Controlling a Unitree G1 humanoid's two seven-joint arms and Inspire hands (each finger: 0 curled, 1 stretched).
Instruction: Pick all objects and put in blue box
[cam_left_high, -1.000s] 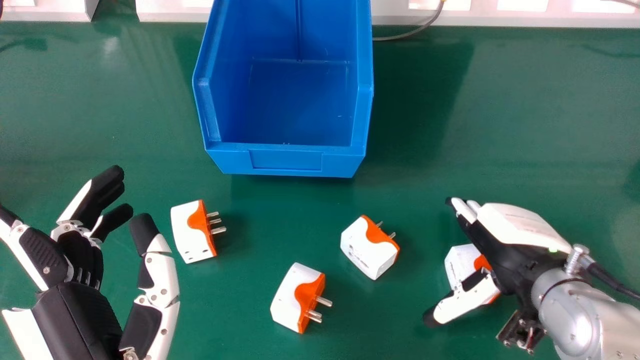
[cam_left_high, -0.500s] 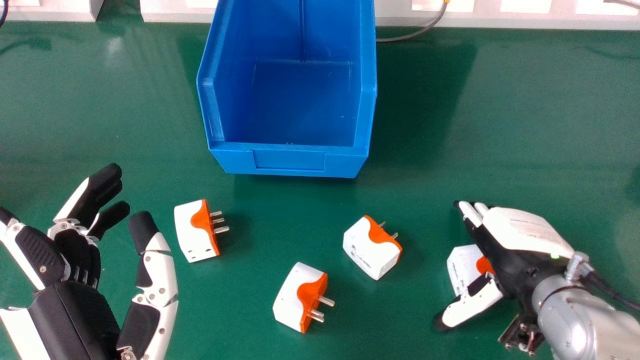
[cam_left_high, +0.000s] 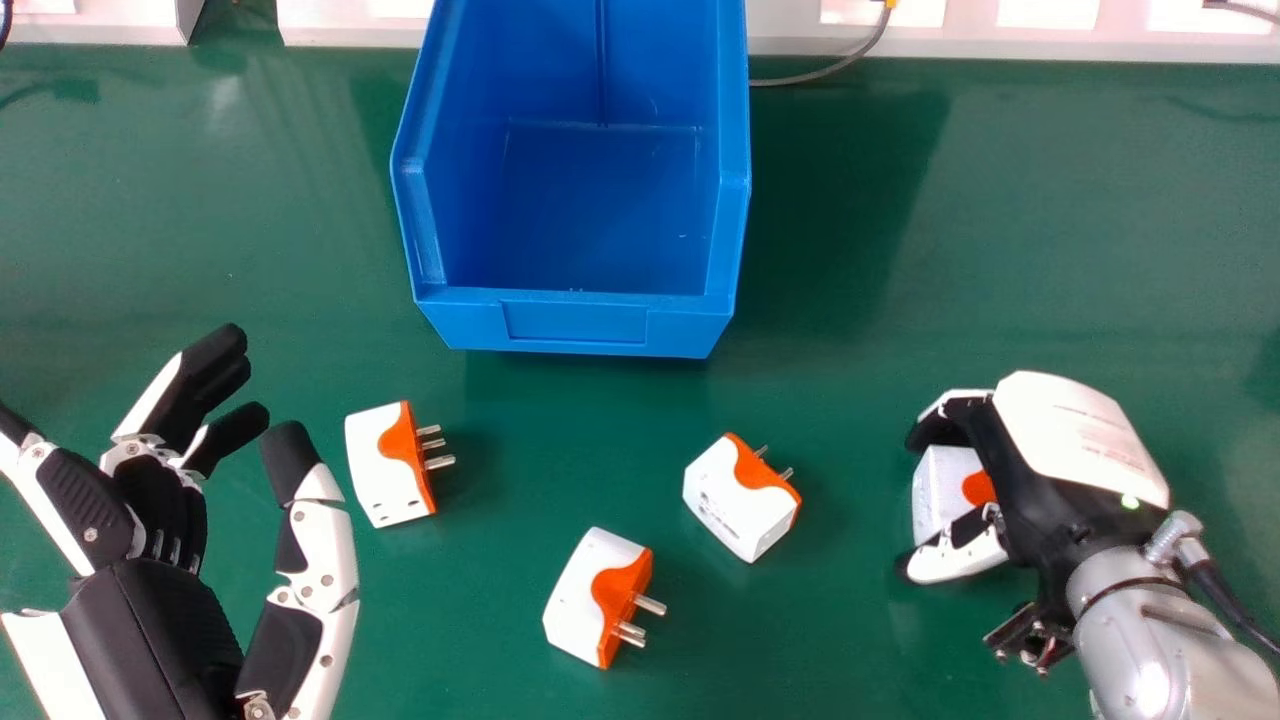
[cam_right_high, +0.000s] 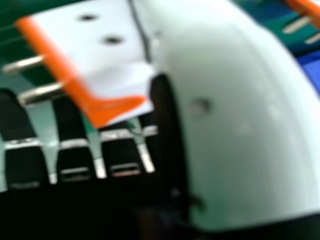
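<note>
Green tabletop (cam_left_high: 240, 240) under blue box (cam_left_high: 575, 322), panels (cam_left_high: 1070, 45) behind

From my station I'm seeing a green table (cam_left_high: 250, 250) spreading under everything, its surface catching pale glare on the left. Along its far side I'm viewing whitish framework (cam_left_high: 1000, 48) with a gap toward the left, while a gray cable (cam_left_high: 830, 68) is curving down in front. I'm also noticing a dark cable (cam_left_high: 6, 22) at the far left and a thin cable (cam_left_high: 1240, 9) at the far right.
</note>
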